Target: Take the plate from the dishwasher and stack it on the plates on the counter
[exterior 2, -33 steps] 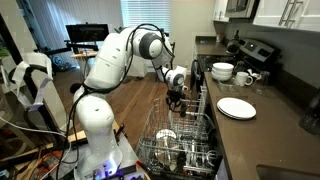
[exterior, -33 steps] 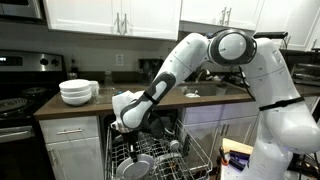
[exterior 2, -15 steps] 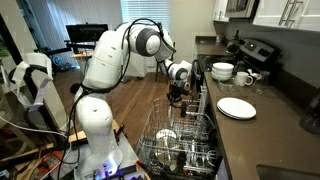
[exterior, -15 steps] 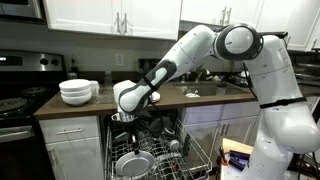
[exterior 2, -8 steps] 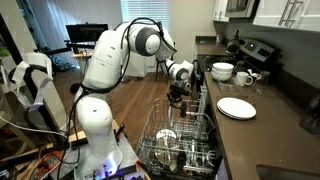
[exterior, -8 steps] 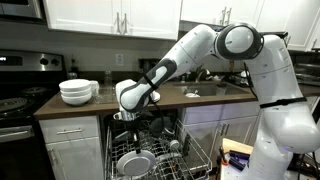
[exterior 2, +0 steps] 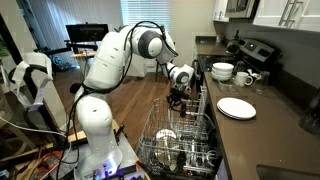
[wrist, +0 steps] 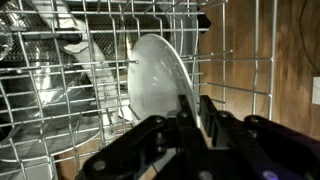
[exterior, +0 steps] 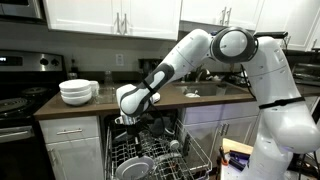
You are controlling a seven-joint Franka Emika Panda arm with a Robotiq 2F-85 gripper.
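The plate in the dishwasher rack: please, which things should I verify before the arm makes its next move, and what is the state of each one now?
1. The plate stands upright between the wires of the rack: ok.
2. The gripper is at the plate's rim, which seems to run down between its fingers: ok.
3. The grip on the rim is firm: cannot tell; the fingers are dark and blurred in the wrist view.
4. The plate is lifted out of the rack: not ok, not yet done.
5. The top of the plates on the counter is bare: ok.
6. The bowls stand apart from that stack: ok.
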